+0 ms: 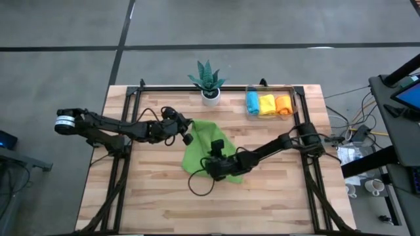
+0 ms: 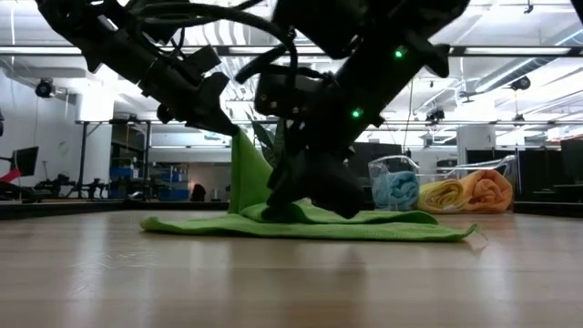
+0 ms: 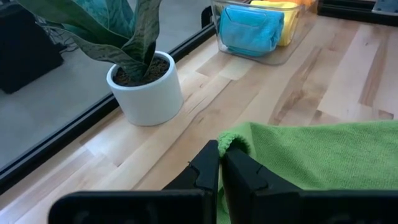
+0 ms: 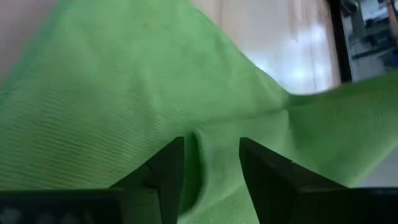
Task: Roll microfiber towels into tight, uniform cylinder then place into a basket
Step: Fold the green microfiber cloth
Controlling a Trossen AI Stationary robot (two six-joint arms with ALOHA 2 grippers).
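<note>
Rolling the green towel (image 1: pixel 200 152) at mid-table calls for even tension: the left gripper (image 3: pixel 219 163), fingers clamped on a lifted corner, should hold it taut while the right gripper (image 4: pixel 211 163), fingers apart over a fold, regrips squarely. Three rolls already fill the basket (image 1: pixel 294 95).

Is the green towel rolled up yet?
Not yet. The green towel lies mostly spread on the table, one corner lifted by the left gripper.

We see a robotics lab: a wooden desk (image 1: pixel 164 196) on bare concrete floor (image 1: pixel 59 78), ceiling strip lights (image 2: pixel 510 50) across the top, equipment racks (image 2: pixel 137 173) at far left.
</note>
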